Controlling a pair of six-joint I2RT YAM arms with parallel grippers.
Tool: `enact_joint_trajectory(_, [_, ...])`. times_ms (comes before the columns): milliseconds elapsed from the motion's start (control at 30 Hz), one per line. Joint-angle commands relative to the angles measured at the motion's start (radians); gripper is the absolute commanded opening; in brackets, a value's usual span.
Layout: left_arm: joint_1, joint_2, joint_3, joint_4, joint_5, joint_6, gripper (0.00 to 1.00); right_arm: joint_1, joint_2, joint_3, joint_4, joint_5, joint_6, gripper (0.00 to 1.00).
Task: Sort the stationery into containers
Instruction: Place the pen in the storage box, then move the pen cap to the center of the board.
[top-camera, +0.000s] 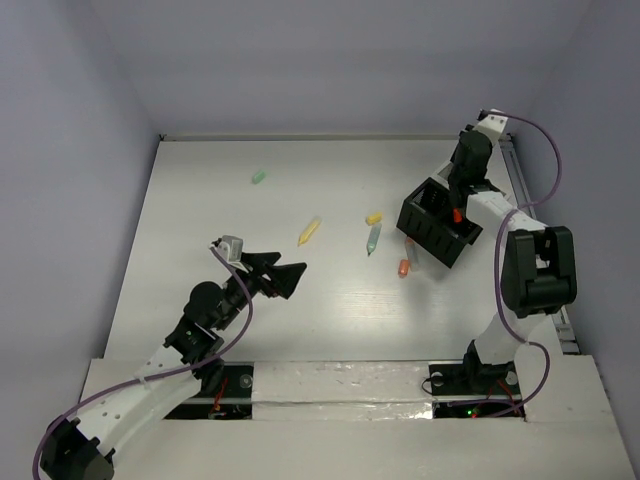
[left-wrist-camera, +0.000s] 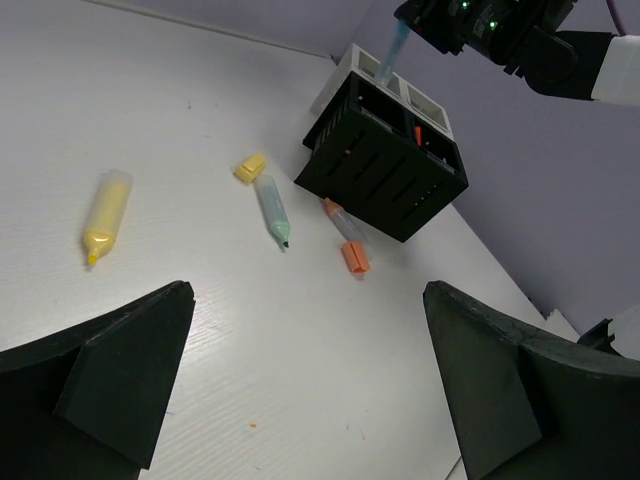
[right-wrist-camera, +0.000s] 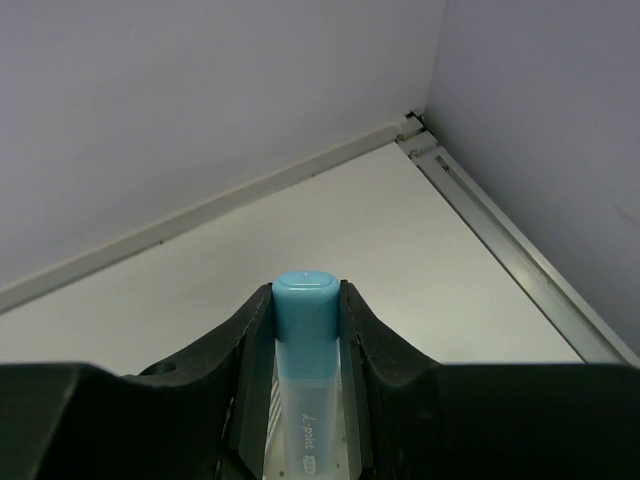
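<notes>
Marker pen (right-wrist-camera: 305, 350), pale-blue cap, translucent barrel

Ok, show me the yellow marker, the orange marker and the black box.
yellow marker (left-wrist-camera: 105, 212): left wrist view, middle of its barrel.
orange marker (left-wrist-camera: 343, 233): left wrist view, middle of barrel.
black box (left-wrist-camera: 385, 178): left wrist view, slotted side wall.

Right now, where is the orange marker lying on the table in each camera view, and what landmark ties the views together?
Top external: the orange marker lies right of centre, just left of the black box.
Left wrist: mid-frame, just below the box's lower edge.
Right wrist: not in it.
Shared landmark: the black box, seen in the top and left wrist views only.
</notes>
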Motion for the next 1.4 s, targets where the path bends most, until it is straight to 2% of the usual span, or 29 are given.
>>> enact_joint_trajectory(0, [-0.003,-0.010,-0.006,0.032,-0.030,0.012,0.99,-0.008,0.007,0.003,0.082,0.032,-0.030,0.00])
enact_joint_trajectory(133, [-0.003,-0.013,-0.006,0.025,-0.049,0.014,0.99,-0.008,0.014,-0.021,0.081,0.021,-0.005,0.02])
enact_joint_trajectory(200, [-0.003,-0.010,-0.004,0.022,-0.061,0.015,0.99,-0.008,0.010,-0.027,0.067,0.000,0.002,0.23])
enact_joint_trajectory(233, [-0.003,-0.010,-0.004,0.020,-0.067,0.015,0.99,-0.008,0.007,-0.027,0.061,-0.003,0.011,0.45])
enact_joint_trajectory(300, [-0.003,-0.007,-0.004,0.014,-0.101,0.014,0.99,-0.008,-0.006,-0.026,0.044,-0.005,0.018,0.63])
enact_joint_trajectory(333, [-0.003,-0.002,-0.003,0.012,-0.107,0.014,0.99,-0.008,-0.012,-0.024,0.039,-0.011,0.018,0.75])
enact_joint_trajectory(433, [-0.003,0.016,0.005,0.011,-0.135,0.006,0.99,-0.008,-0.042,-0.015,0.009,-0.026,0.034,0.87])
enact_joint_trajectory(567, [-0.003,0.056,0.025,0.015,-0.161,-0.008,0.99,-0.008,-0.091,0.020,-0.071,-0.091,0.080,0.91])
enact_joint_trajectory(667, [-0.003,0.102,0.048,0.015,-0.167,-0.012,0.99,0.009,-0.146,0.023,-0.108,-0.173,0.122,0.91])
enact_joint_trajectory(800, [-0.003,0.165,0.077,0.006,-0.184,-0.023,0.97,0.082,-0.204,-0.019,-0.111,-0.273,0.140,0.85])
enact_joint_trajectory(833, [-0.003,0.180,0.095,0.006,-0.178,-0.022,0.96,0.099,-0.212,-0.030,-0.108,-0.293,0.150,0.76])
enact_joint_trajectory(867, [-0.003,0.221,0.108,0.005,-0.169,-0.019,0.95,0.130,-0.227,-0.038,-0.119,-0.311,0.171,0.52])
enact_joint_trajectory(900, [-0.003,0.246,0.120,0.005,-0.156,-0.016,0.92,0.144,-0.235,-0.046,-0.128,-0.345,0.188,0.35])
enact_joint_trajectory(933, [-0.003,0.299,0.144,0.008,-0.146,-0.008,0.91,0.157,-0.244,-0.070,-0.136,-0.362,0.224,0.12])
enact_joint_trajectory(1000, [-0.012,0.358,0.170,0.025,-0.101,-0.002,0.86,0.211,-0.275,-0.107,-0.130,-0.403,0.254,0.02])
enact_joint_trajectory(1100, [-0.012,0.436,0.215,0.031,-0.086,0.001,0.82,0.301,-0.289,-0.165,-0.136,-0.440,0.282,0.01])
enact_joint_trajectory(1167, [-0.012,0.418,0.214,0.037,-0.104,-0.006,0.79,0.337,-0.266,-0.156,-0.160,-0.495,0.265,0.07])
enact_joint_trajectory(1200, [-0.012,0.401,0.209,0.034,-0.136,-0.009,0.77,0.364,-0.220,-0.138,-0.178,-0.553,0.254,0.10])
enact_joint_trajectory(1267, [-0.012,0.343,0.194,0.010,-0.208,-0.022,0.76,0.374,-0.163,-0.066,-0.232,-0.575,0.228,0.18])
enact_joint_trajectory(1367, [-0.012,0.315,0.233,-0.084,-0.337,-0.049,0.74,0.385,-0.086,-0.018,-0.255,-0.661,0.254,0.21])
